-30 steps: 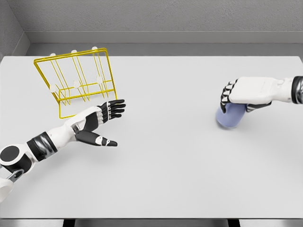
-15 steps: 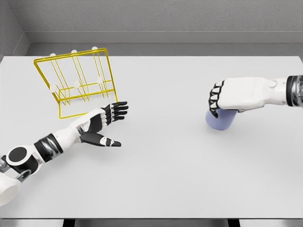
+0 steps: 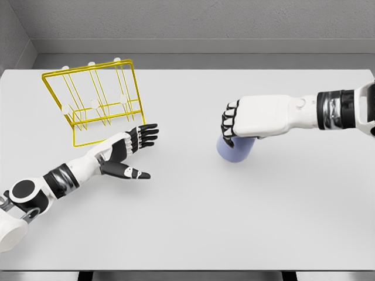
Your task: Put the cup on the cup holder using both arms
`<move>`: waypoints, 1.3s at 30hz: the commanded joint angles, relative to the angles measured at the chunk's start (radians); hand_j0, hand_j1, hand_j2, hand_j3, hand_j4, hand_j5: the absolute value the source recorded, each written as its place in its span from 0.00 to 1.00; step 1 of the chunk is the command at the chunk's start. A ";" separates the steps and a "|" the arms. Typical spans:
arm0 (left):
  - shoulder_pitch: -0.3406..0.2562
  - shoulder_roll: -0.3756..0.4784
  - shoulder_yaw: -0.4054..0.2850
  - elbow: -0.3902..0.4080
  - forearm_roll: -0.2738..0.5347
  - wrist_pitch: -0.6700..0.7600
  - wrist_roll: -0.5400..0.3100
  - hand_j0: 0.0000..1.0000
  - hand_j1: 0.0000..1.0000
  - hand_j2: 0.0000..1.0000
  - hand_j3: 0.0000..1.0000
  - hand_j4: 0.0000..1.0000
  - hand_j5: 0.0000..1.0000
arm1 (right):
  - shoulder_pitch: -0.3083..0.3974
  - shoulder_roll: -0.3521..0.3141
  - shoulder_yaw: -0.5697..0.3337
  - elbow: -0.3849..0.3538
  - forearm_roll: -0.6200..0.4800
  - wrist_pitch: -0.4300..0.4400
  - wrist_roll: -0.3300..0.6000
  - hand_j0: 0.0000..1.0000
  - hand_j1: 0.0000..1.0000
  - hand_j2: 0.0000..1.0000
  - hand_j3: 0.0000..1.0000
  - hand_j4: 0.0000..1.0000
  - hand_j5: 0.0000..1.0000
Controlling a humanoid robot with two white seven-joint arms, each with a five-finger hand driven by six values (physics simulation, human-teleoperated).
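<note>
A pale blue cup [image 3: 234,148] hangs under my right hand [image 3: 234,126], whose fingers are curled over its top, right of the table's middle. The yellow wire cup holder [image 3: 96,100] with white-tipped pegs stands at the back left of the white table [image 3: 193,222]. My left hand [image 3: 132,151] lies flat just in front of the holder's lower right corner, fingers spread and thumb out, holding nothing.
A grey wall runs behind the table's far edge. The table's front edge lies along the bottom of the view. Bare table surface separates the two hands.
My right hand has carried the cup leftward, from the right side toward the middle. The left hand has shifted only slightly.
</note>
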 commanded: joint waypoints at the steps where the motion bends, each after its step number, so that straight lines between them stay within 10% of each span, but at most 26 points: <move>1: 0.000 0.000 0.000 0.003 0.004 0.000 0.000 1.00 1.00 1.00 1.00 1.00 1.00 | 0.000 0.028 0.002 0.000 -0.006 0.003 0.000 0.46 0.46 0.46 0.46 0.46 0.46; 34: -0.026 -0.009 -0.024 0.017 0.006 0.000 0.000 1.00 1.00 1.00 1.00 1.00 1.00 | -0.003 0.271 0.093 0.064 0.094 0.003 0.012 0.48 0.48 0.48 0.48 0.48 0.48; 39: -0.026 -0.009 -0.024 0.017 0.006 0.000 0.000 1.00 1.00 1.00 1.00 1.00 1.00 | 0.000 0.271 0.090 0.063 0.094 0.003 0.012 0.84 0.84 0.84 0.84 0.84 0.84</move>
